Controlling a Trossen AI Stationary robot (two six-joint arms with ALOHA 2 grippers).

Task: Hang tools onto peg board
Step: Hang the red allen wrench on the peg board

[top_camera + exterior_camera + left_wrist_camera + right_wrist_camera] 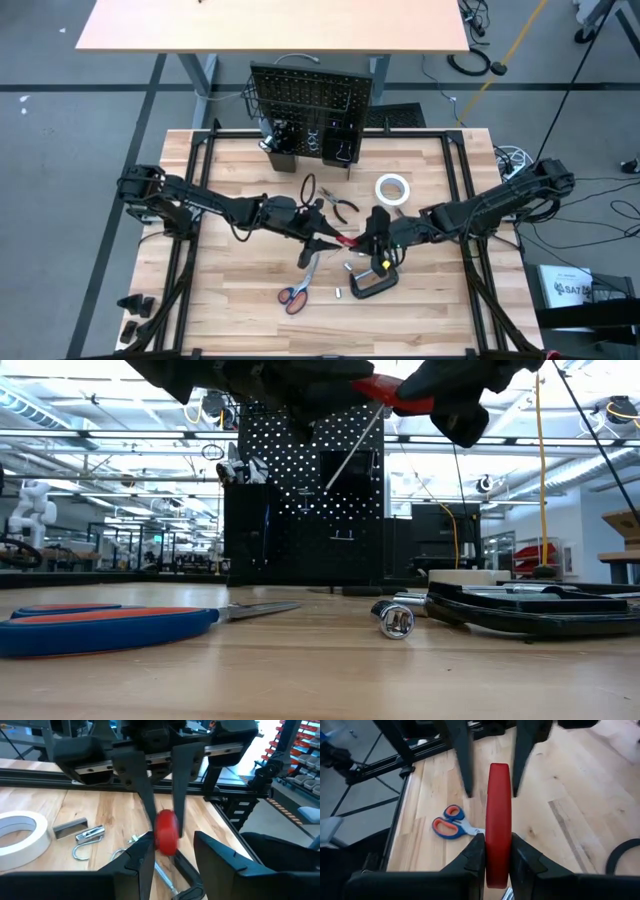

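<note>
Two arms: both are meeting over mid-bench, a handover of the red screwdriver seemingly under way.
Right gripper: its jaws are clamping the screwdriver's red handle, closed down tight on it, holding it above the bench.
Left gripper: its jaws are standing about half open, straddling the handle's end but not yet gripping it.
Key relation: the handle is lying between the two grippers, its long axis running along the line from one to the other; the metal shaft is angling down and away in the low view.
Nearer arm: the left one is sitting just beside the free end, so it looks placed to close next.
Peg board: standing upright at the bench's far edge, well apart from the screwdriver.
Other tools: the scissors, C-clamp, pliers and tape roll are lying on the bench.
</note>
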